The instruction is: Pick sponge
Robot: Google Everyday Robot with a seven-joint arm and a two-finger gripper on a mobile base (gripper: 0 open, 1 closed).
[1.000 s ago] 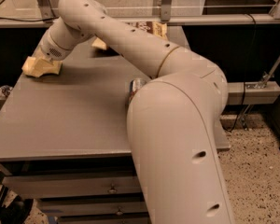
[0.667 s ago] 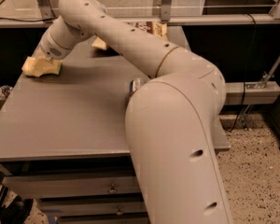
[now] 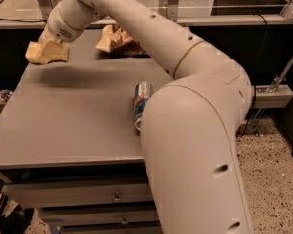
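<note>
The sponge [image 3: 50, 53], a pale yellow foam block, hangs in my gripper [image 3: 45, 47] at the far left of the grey table [image 3: 63, 126]. The gripper is shut on it and holds it a little above the tabletop, with a dark shadow on the surface below and to the right. My arm reaches in from the lower right and bends over the table to get there. The fingers blend with the sponge, so their outline is hard to separate from it.
A crinkled yellow-and-brown snack bag [image 3: 116, 39] lies at the table's far edge. A can [image 3: 141, 101] lies on its side mid-table, next to my arm's big lower link [image 3: 195, 155]. Drawers [image 3: 117, 197] sit under the table front. A rail runs behind.
The gripper with the sponge has risen off the tabletop. My arm has shifted, so the can and the snack bag now show more fully.
</note>
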